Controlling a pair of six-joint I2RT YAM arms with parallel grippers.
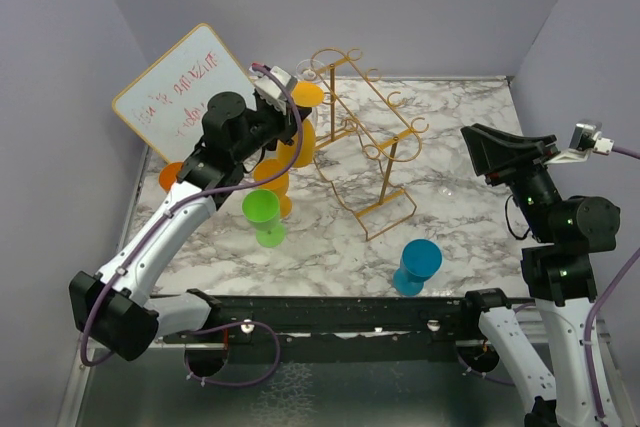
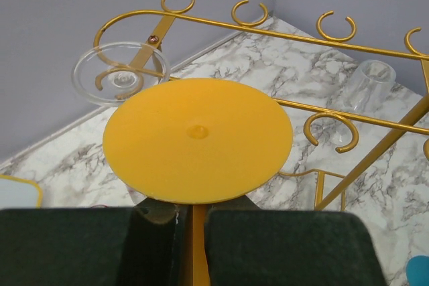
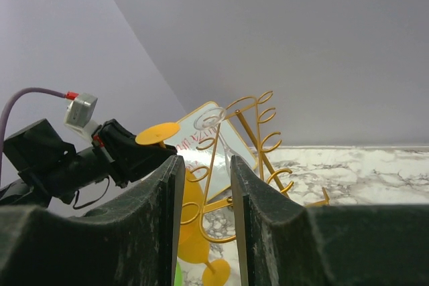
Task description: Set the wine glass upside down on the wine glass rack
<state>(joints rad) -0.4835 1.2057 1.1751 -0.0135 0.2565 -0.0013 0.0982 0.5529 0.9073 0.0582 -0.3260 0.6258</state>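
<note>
A yellow wine glass (image 1: pixel 298 139) hangs upside down in my left gripper (image 2: pixel 191 216), which is shut on its stem just under the round foot (image 2: pixel 198 138). The foot is level with the top rail of the gold wine glass rack (image 2: pixel 281 33), at the rack's left end (image 1: pixel 385 150). A clear glass foot (image 2: pixel 120 80) sits in a hook just beyond it. My right gripper (image 3: pixel 204 162) is raised at the right side (image 1: pixel 490 147), open with nothing between its fingers, looking across at the rack (image 3: pixel 260 151) and the yellow glass (image 3: pixel 157 133).
A second orange glass (image 1: pixel 272 179), a green glass (image 1: pixel 261 212) and a blue glass (image 1: pixel 417 265) stand on the marble table. A clear glass (image 2: pixel 369 82) stands to the right of the rack. A whiteboard (image 1: pixel 185 92) leans at the back left, against the grey walls.
</note>
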